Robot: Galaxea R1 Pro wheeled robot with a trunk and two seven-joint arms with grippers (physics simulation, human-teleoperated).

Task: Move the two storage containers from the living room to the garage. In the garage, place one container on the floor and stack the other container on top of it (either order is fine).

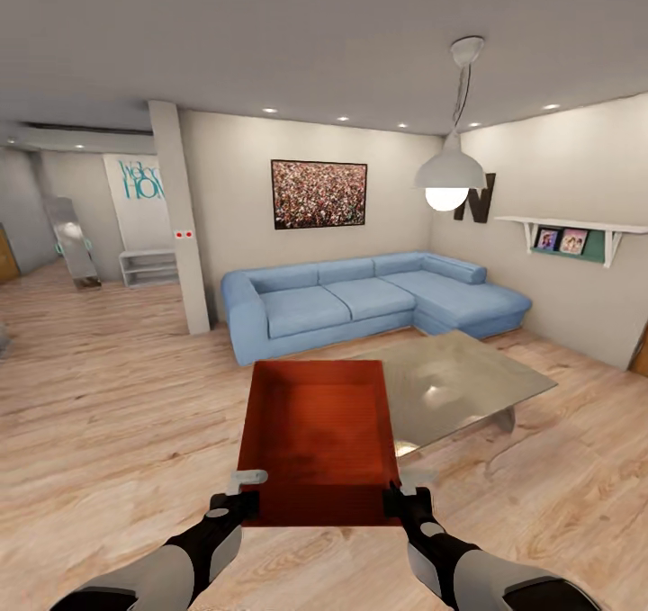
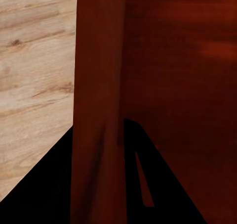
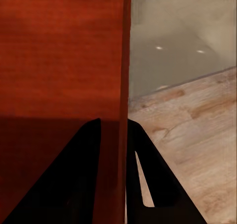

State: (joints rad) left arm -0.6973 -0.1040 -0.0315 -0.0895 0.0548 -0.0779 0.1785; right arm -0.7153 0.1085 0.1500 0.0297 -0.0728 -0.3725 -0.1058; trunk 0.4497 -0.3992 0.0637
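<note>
Both end effectors, left (image 1: 236, 503) and right (image 1: 400, 503), are clamped on opposite side walls of one orange-red, lidless storage container (image 1: 317, 440), held before the blue sofa (image 1: 360, 301).

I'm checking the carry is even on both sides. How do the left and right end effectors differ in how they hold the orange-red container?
The left end effector pinches the container's left wall, the right end effector its right wall. Beyond the left lies wood floor; beyond the right, the glass-topped table too. Both straddle a thin wall near the container's near corners.
</note>
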